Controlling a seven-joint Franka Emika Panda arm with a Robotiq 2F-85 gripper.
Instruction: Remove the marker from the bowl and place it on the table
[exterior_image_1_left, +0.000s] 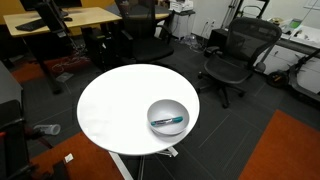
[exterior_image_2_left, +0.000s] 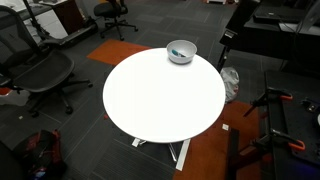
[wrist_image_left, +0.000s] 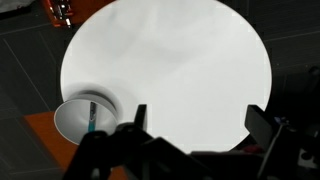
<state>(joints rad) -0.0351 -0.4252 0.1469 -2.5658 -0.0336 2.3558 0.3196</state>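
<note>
The marker (exterior_image_1_left: 168, 121) lies inside the bowl (exterior_image_1_left: 156, 110) near the table (exterior_image_1_left: 120, 105) edge; the gripper (wrist_image_left: 199, 125) gapes empty

Soft, even light falls from overhead. The white table (exterior_image_2_left: 160, 100) glows bright but is pale grey in the wrist view, where a faint grey shadow spreads from the bowl (wrist_image_left: 80, 122) toward 1 o'clock. The fingers (wrist_image_left: 259, 123) at 6 o'clock are dark and blurred. All views are coarse and soft.
</note>
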